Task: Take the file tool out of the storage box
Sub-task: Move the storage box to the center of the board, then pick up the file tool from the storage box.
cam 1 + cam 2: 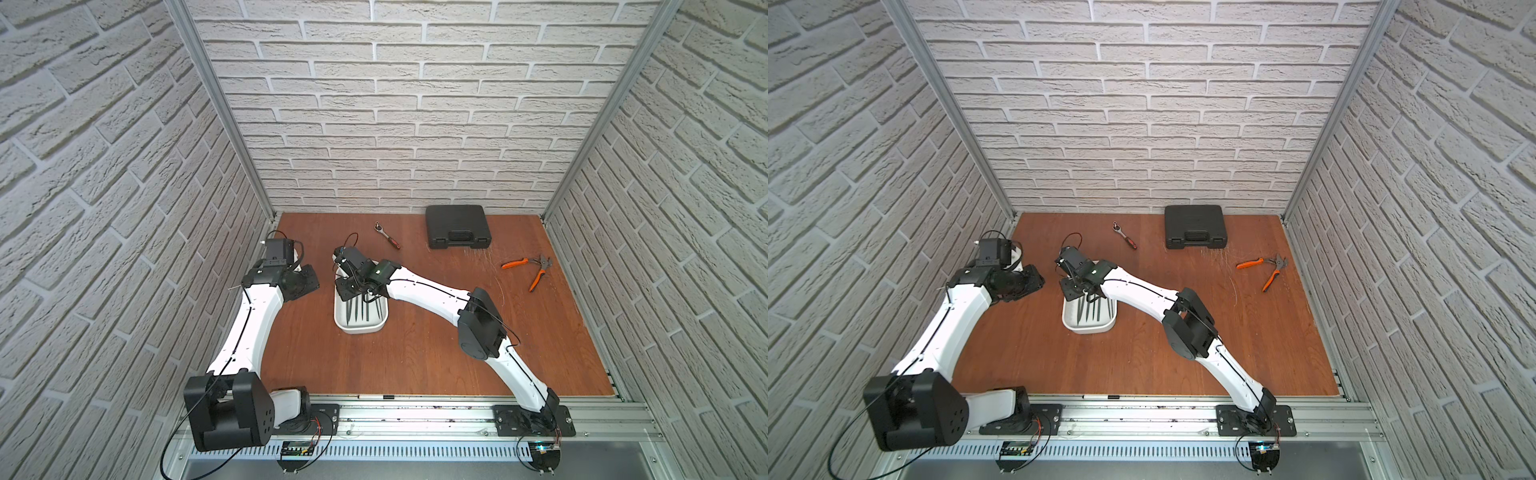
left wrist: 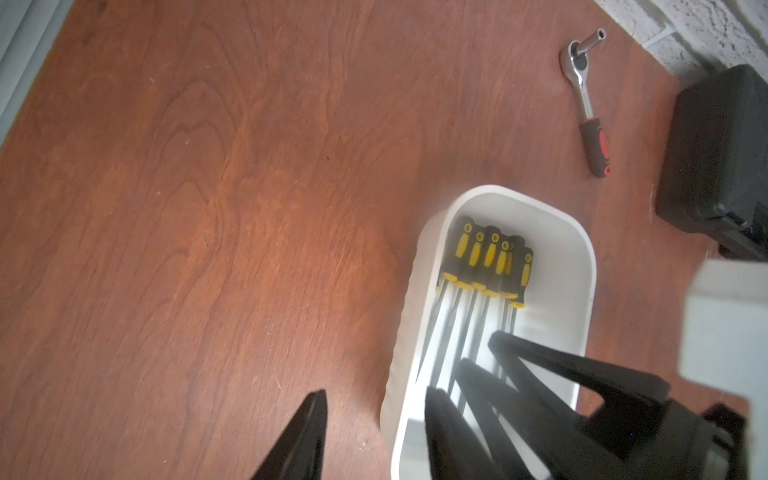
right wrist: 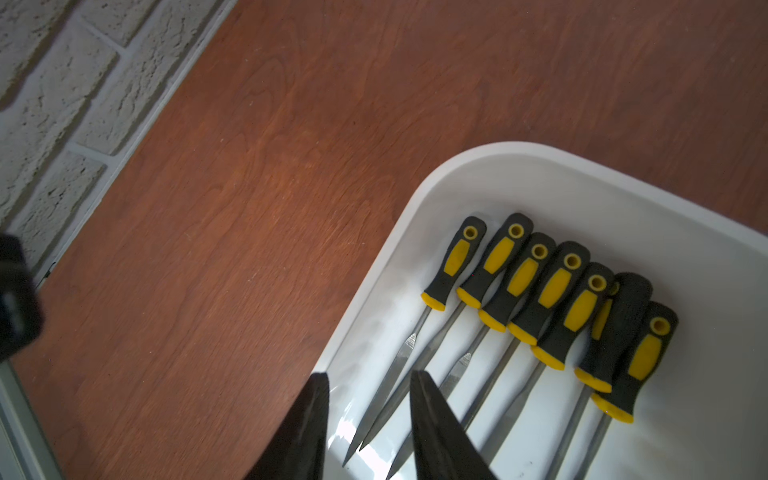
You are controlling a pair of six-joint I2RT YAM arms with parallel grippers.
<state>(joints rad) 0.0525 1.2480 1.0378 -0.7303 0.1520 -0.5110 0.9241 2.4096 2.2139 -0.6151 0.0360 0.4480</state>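
— Where do the files [image 3: 552,286] lie?
— In the storage box [image 3: 540,162], a shallow tub of smooth, glossy white plastic with rounded corners. It stands on the reddish wood-grain counter [image 1: 415,353]. Seven files lie side by side on its floor, nearly parallel. They have slim grey steel blades tapering to points and stubby handles of matte dark grey rubber. Each handle has yellow inlays, a yellow collar and a round eyelet at the end.
— And the right gripper [image 3: 370,376]?
— Over the box. Its jaws are black tapered wedges and stand spread, with the pointed ends of two blades showing in the gap. Whether they touch the steel cannot be told.
— The left gripper [image 2: 376,392]?
— Beside the box's long wall, jaws spread too, pinching nothing.
— What else is on the counter?
— Toward the back there is a chrome ratchet wrench [image 1: 387,235] with a black-and-red grip. There is also a closed black moulded plastic case [image 1: 457,226], and pliers [image 1: 514,263] with orange handles splayed apart. Rough white brick-patterned walls [image 1: 415,124] enclose three sides.
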